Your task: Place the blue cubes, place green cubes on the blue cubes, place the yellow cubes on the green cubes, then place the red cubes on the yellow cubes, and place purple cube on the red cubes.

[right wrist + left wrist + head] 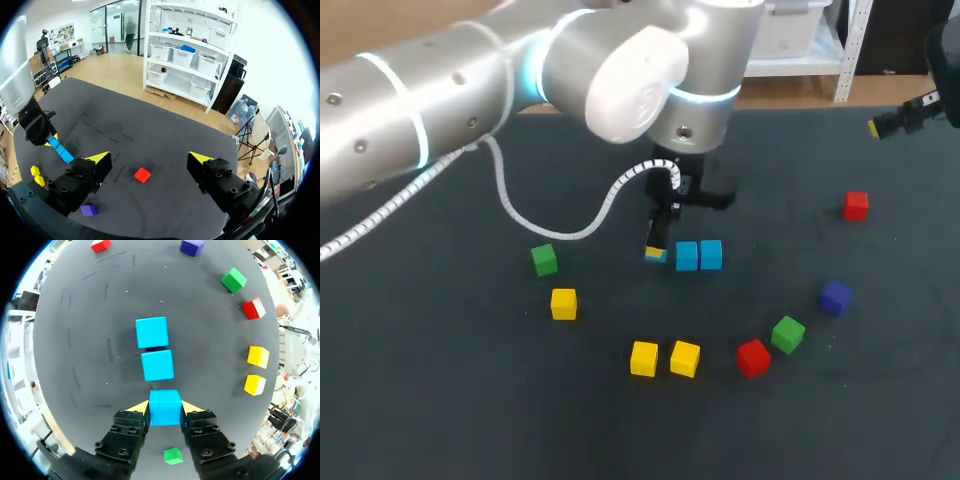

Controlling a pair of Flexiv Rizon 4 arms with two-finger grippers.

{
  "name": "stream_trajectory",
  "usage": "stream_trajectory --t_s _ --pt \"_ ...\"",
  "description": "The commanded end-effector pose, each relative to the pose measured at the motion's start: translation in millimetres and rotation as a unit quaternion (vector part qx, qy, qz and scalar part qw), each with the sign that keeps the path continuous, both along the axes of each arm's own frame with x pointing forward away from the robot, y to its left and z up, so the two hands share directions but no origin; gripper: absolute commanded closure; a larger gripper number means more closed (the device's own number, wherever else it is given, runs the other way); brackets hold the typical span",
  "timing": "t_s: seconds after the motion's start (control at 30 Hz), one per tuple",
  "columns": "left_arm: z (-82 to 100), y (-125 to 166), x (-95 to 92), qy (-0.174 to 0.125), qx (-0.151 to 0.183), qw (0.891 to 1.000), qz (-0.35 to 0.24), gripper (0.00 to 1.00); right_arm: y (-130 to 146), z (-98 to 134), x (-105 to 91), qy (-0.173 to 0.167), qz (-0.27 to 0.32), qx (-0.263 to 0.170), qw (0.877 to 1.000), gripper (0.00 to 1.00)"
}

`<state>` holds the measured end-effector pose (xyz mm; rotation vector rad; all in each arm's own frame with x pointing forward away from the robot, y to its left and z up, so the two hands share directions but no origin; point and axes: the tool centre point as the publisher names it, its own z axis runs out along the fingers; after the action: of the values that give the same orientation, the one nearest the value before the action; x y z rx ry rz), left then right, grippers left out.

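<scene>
My left gripper (165,408) is shut on a blue cube (164,405), held low over the dark table in line with two more blue cubes (157,365) (151,332) ahead of it. In the head view that gripper (657,250) stands just left of the blue pair (698,255), and its fingers mostly hide the held cube. A green cube (173,456) lies well to the left of that gripper. My right gripper (149,159) hangs open and empty high above the table's far right side, over a red cube (142,175).
Loose cubes lie around: green (544,260) and yellow (563,303) at the left, two yellow (664,358) in front, red (753,357), green (787,333) and purple (835,297) at the right, red (856,205) further back. The left arm's white cable (550,225) loops above the table.
</scene>
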<state>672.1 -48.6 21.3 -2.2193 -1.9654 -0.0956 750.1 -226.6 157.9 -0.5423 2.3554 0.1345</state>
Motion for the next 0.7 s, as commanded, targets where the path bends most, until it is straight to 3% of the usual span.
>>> stream_trajectory --t_s 0.03,0.7 --pt "-0.7 -3.6 6.4 0.018 0.007 1.000 0.009 1.00 1.2 -1.9 -1.3 -0.005 -0.003 -0.001 1.000 0.00" --pt "-9.1 -8.1 4.2 0.029 0.017 0.998 0.045 1.00 1.2 -1.9 -1.3 -0.005 -0.003 -0.001 1.000 0.00"
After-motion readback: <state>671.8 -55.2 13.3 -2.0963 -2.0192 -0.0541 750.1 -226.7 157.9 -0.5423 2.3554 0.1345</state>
